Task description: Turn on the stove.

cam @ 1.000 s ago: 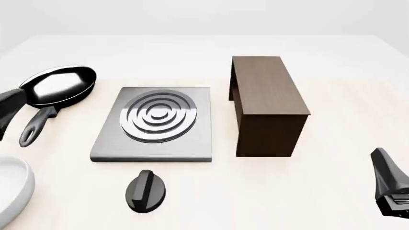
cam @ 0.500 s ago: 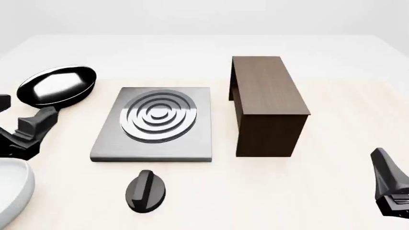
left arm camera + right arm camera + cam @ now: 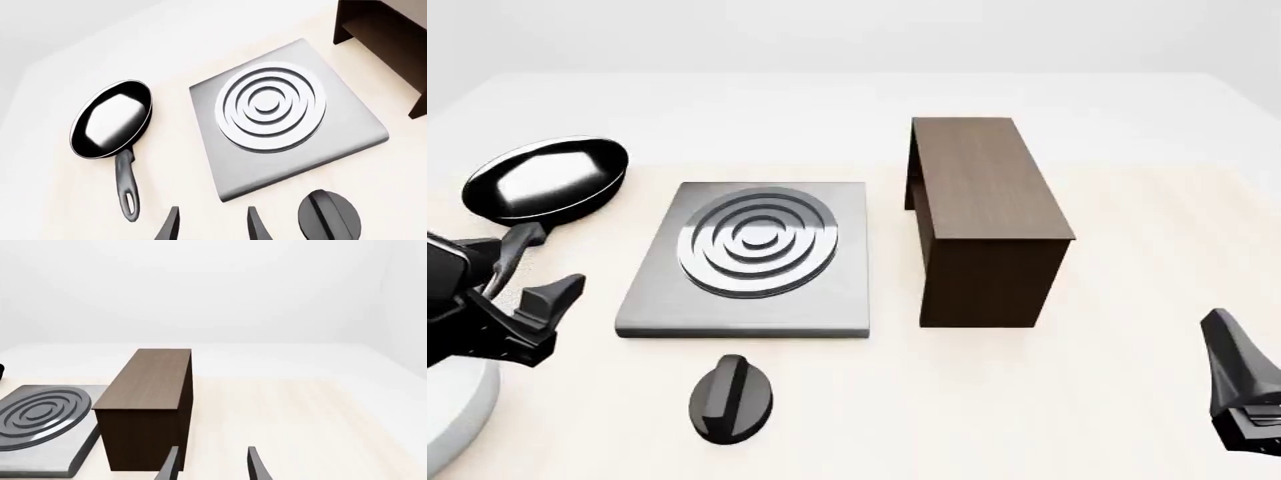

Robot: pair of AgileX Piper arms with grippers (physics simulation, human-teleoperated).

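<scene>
Pale table (image 3: 1121,300), stove (image 3: 754,255) at centre, black knob (image 3: 731,398) lower left.
Left gripper (image 3: 527,290) empty, its 2 fingers (image 3: 257,225) apart; right gripper (image 3: 210,465) probably likewise.

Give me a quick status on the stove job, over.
Left hand open, empty, short of the knob. Right hand open, idle beside the cabinet. Stove untouched. Nothing blocks the knob; frying pan off to the left.
</scene>
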